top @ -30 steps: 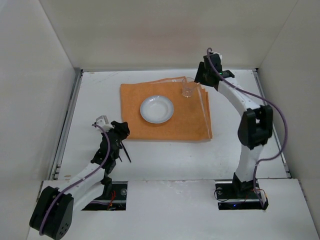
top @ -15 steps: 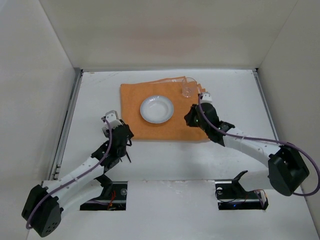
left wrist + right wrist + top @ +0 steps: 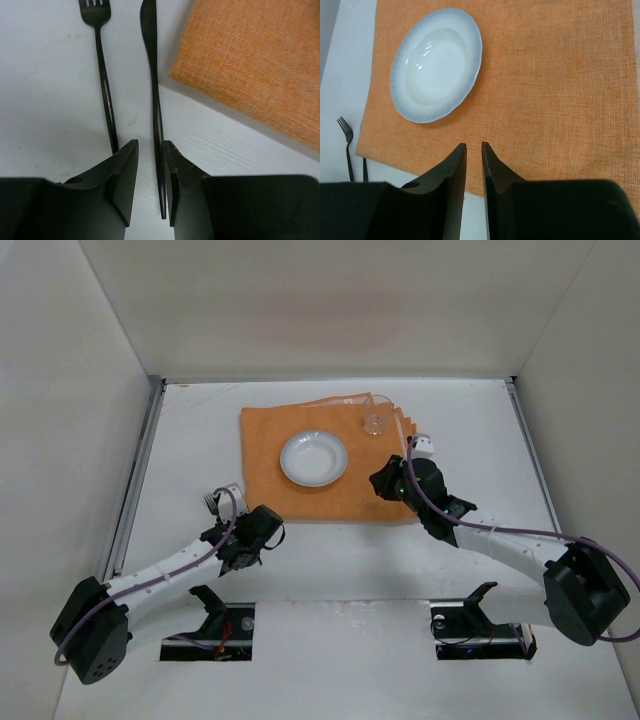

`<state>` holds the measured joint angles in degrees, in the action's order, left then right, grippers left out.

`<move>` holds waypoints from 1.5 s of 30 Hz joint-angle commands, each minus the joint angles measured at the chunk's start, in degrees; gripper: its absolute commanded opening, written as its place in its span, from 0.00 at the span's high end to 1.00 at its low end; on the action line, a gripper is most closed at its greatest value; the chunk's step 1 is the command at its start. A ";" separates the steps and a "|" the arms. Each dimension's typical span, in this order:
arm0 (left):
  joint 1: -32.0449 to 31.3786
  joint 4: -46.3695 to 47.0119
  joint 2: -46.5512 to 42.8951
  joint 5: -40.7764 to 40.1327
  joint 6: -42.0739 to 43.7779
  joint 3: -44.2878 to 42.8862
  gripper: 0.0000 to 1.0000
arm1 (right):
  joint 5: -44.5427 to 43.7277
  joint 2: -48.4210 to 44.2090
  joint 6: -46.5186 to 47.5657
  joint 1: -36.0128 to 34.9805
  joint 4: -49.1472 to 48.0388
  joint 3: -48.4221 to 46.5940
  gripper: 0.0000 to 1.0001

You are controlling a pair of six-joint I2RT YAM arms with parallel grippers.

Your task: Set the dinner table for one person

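On the white dinner table (image 3: 480, 440) lies an orange mat (image 3: 345, 485) with a white plate (image 3: 313, 458) in its middle and a clear glass (image 3: 377, 420) at its far right corner. A black fork (image 3: 102, 70) and a black knife (image 3: 154, 75) lie side by side on the table left of the mat's corner (image 3: 250, 65). My left gripper (image 3: 151, 145) (image 3: 262, 532) is low over the knife handle, jaws slightly apart around it without pinching. My right gripper (image 3: 473, 145) (image 3: 383, 480) hovers over the mat's near right part, jaws narrowly apart and empty.
White walls enclose the table on the left, back and right. A grey edge strip (image 3: 135, 480) runs along the left side. In the right wrist view the plate (image 3: 436, 64) lies ahead to the left and the fork (image 3: 346, 145) sits beyond the mat's left edge.
The right arm swung from the glass at the back down to the mat's near right side, leaving the glass standing. The left gripper dropped lower and nearer, over the cutlery.
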<state>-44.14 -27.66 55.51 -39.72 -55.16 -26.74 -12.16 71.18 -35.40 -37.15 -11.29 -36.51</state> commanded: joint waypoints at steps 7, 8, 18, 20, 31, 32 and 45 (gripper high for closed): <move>1.47 -0.12 6.72 1.84 -3.38 -2.27 0.75 | 0.91 -0.51 -0.55 0.19 -4.27 0.48 0.73; 1.38 1.54 6.89 2.28 -3.29 -1.57 0.75 | 0.91 -0.69 -0.46 0.19 -4.27 0.48 0.73; 4.19 7.27 6.37 6.94 -1.98 2.31 0.76 | 1.26 1.59 -0.55 0.19 -4.62 -0.23 0.72; 4.63 7.01 6.54 7.03 -1.80 2.66 0.77 | 1.53 1.60 -0.55 0.19 -4.62 -0.14 0.72; 4.81 7.62 10.67 9.05 -0.48 1.08 0.89 | 1.53 0.02 -0.73 1.68 -4.88 1.00 0.71; 4.98 7.71 10.59 9.23 -0.39 1.34 0.92 | 1.62 -0.16 -0.73 1.94 -4.88 1.09 0.70; 3.33 -3.79 -8.91 6.87 2.59 -4.00 0.99 | 2.41 -2.01 -2.57 4.58 -6.11 2.94 0.60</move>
<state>-39.31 -26.37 49.41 -30.70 -54.52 -25.67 -10.37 70.35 -36.95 -33.36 -13.72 -33.89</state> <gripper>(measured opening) 0.094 0.399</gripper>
